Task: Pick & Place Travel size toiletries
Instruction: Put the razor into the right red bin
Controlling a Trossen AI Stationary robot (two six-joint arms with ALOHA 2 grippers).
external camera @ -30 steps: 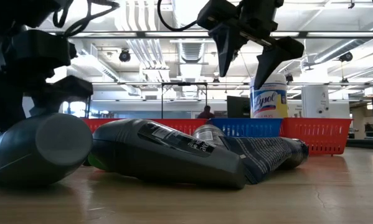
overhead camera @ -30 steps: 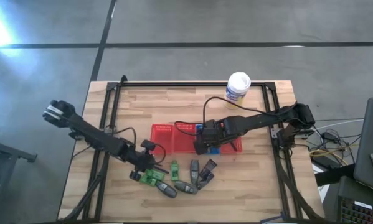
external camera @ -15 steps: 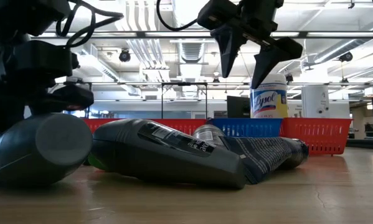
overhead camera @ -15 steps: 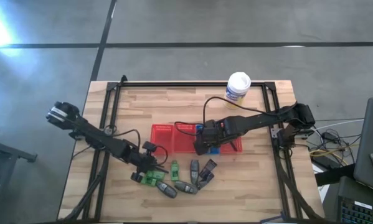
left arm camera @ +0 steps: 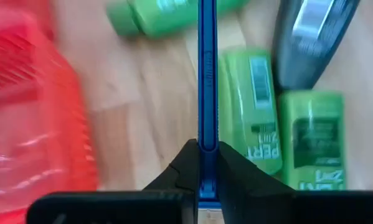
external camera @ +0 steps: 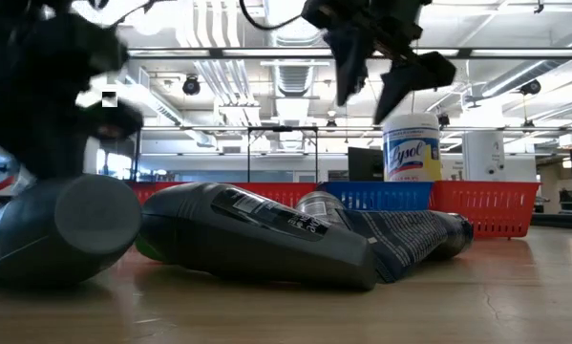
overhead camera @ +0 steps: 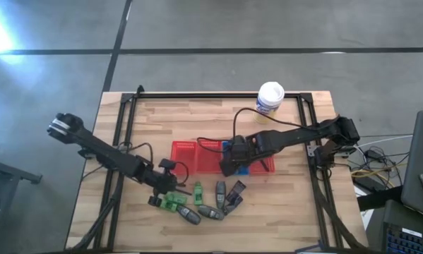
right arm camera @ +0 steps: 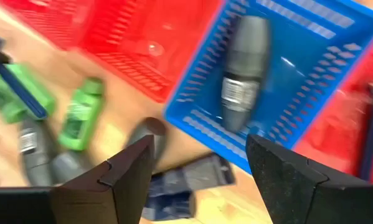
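left wrist view: left gripper [left arm camera: 200, 163] fingers clamp a thin blue stick [left arm camera: 207, 74]; right gripper [right arm camera: 198, 165] fingers apart.

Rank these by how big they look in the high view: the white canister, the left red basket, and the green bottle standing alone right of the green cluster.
Largest to smallest, as seen from above:
1. Left red basket
2. White canister
3. Lone green bottle
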